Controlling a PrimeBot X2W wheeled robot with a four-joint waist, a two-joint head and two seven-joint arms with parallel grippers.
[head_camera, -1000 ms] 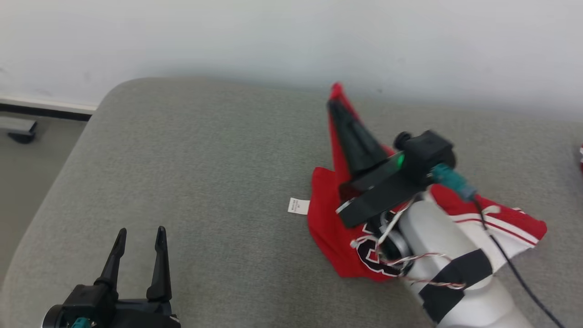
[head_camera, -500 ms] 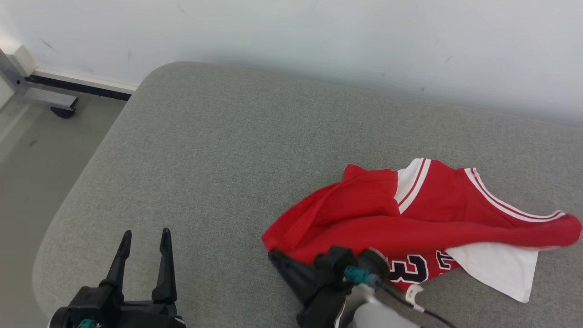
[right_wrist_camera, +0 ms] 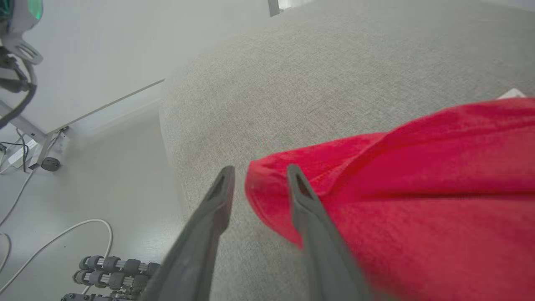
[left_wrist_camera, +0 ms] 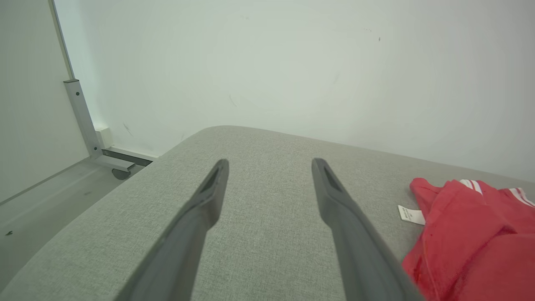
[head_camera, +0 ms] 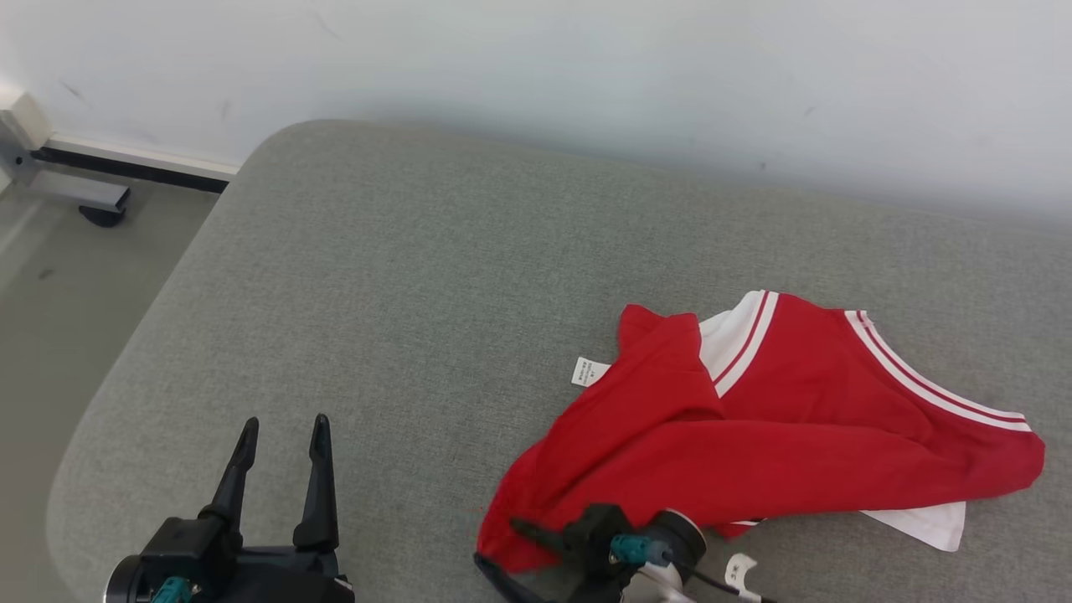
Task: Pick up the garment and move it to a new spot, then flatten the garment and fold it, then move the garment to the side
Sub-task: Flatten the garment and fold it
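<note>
Closest to me, the left claw point(head_camera: 283, 423) hangs low over the near left part of the cushion point(head_camera: 377, 293), spread wide with nothing in it and well clear of the cloth. Same story in its own camera point(left_wrist_camera: 269, 163): just bare grey fabric between the two fingers.

A bit to the right, the right claw point(head_camera: 498, 548) sits at the near corner of the jersey point(head_camera: 754, 435). From its wrist cam point(right_wrist_camera: 260, 169) the gap is narrow but it's a real gap. The red corner point(right_wrist_camera: 418, 188) pokes in between the fingers, lying on the cushion, and I'd say it's not pinched. So it's parted, holding nothing.

The jersey is on the right half of the cushion, bunched and doubled over on itself. A red flap is thrown across the top, white-striped edges show toward the back and right, and there's a bit of white at the near right. A small tag point(head_camera: 590, 371) sticks out on its left side, flat on the cushion.

My guess is this thing is light, thin and totally limp. It won't hold a shape, it'll drag and fold under itself if you push it, and it's probably a little slick. Nothing to break, though. For flattening I'd pinch it right at an edge or corner, one claw on that near red corner and the other on a striped edge, then pull them apart. Grab the middle and you'll get two layers at once.

Behind it all is the plain pale wall point(head_camera: 536, 59), with floor point(head_camera: 50, 318) off to the left.
</note>
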